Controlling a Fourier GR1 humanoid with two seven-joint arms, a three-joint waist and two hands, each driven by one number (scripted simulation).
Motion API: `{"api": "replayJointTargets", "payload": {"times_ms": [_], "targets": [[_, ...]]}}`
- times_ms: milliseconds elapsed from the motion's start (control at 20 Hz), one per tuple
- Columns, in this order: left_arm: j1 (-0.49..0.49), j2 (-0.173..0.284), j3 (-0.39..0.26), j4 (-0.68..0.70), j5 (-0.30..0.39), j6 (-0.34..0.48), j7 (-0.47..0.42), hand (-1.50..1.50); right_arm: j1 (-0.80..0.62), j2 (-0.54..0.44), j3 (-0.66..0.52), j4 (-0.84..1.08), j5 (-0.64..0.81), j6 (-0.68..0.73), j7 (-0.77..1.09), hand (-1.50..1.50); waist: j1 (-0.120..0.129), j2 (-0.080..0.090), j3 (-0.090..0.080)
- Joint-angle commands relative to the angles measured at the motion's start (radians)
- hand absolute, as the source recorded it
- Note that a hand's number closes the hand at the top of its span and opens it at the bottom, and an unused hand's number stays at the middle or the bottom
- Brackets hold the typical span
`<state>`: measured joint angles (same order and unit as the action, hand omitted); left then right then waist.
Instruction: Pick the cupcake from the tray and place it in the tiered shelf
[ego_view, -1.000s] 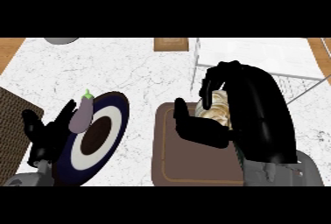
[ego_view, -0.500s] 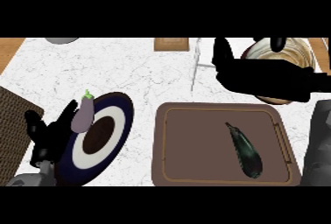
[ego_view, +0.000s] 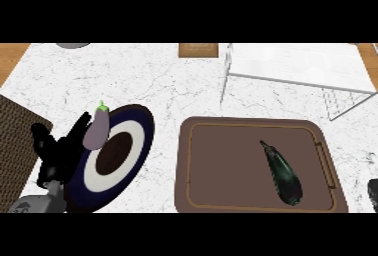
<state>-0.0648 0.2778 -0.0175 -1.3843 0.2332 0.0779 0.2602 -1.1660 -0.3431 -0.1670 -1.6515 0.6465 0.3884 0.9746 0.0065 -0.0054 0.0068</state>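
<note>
From my station I see the brown tray (ego_view: 221, 170) at about 4 o'clock on the marble counter (ego_view: 140, 75). The only thing lying in it is a long dark green vegetable (ego_view: 282, 172), set slantwise toward the tray's right side. I cannot tell where the cupcake is: it shows neither on the tray nor on the part of the white tiered shelf (ego_view: 295, 62) that I can see, which stands at 1 o'clock, just beyond the tray's far edge. So I cannot place it relative to either hand.

The left hand (ego_view: 63, 155) sits at 8 o'clock near the view's edge, fingers straight and pointing up, released and holding nothing. It lies against the left rim of a dark blue plate (ego_view: 142, 127) with a white ring, which carries a small purple eggplant (ego_view: 96, 131) on its upper part. The plate is just beside the tray, apart from it.

Of the right hand (ego_view: 373, 191) only a black sliver shows at the right edge, at 4 o'clock, just beside the tray's right rim; I cannot tell its state.

A woven mat (ego_view: 16, 150) lies at 9 o'clock, and a small wooden block (ego_view: 199, 49) at 12 o'clock.
</note>
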Motion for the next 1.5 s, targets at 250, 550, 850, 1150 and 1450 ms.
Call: {"api": "replayJointTargets", "payload": {"times_ms": [250,550,850,1150,1450], "targets": [[0.024,-0.004,0.012,0.044,0.018,-0.044,0.019,0.00,-0.108,-0.115,-0.073,0.302,-0.046,0.056,-0.104,1.50,0.005,0.007,-0.008],[-0.009,-0.029,0.010,0.082,-0.010,-0.029,-0.006,0.00,-0.125,-0.163,-0.046,0.484,-0.006,0.013,-0.276,1.50,0.008,0.011,-0.008],[0.016,0.002,0.021,-0.019,0.003,-0.029,0.098,0.00,-0.022,-0.180,-0.045,0.578,0.038,-0.103,-0.441,1.50,0.008,0.009,-0.007],[-0.009,-0.025,0.035,0.086,-0.023,-0.044,-0.010,0.00,-0.106,-0.119,-0.009,0.748,0.110,-0.233,-0.464,1.50,0.013,0.012,-0.008],[0.032,-0.063,0.000,0.016,-0.047,-0.013,0.025,0.00,-0.106,-0.175,-0.046,0.846,0.079,-0.242,-0.631,1.50,0.011,0.010,-0.007]]}}
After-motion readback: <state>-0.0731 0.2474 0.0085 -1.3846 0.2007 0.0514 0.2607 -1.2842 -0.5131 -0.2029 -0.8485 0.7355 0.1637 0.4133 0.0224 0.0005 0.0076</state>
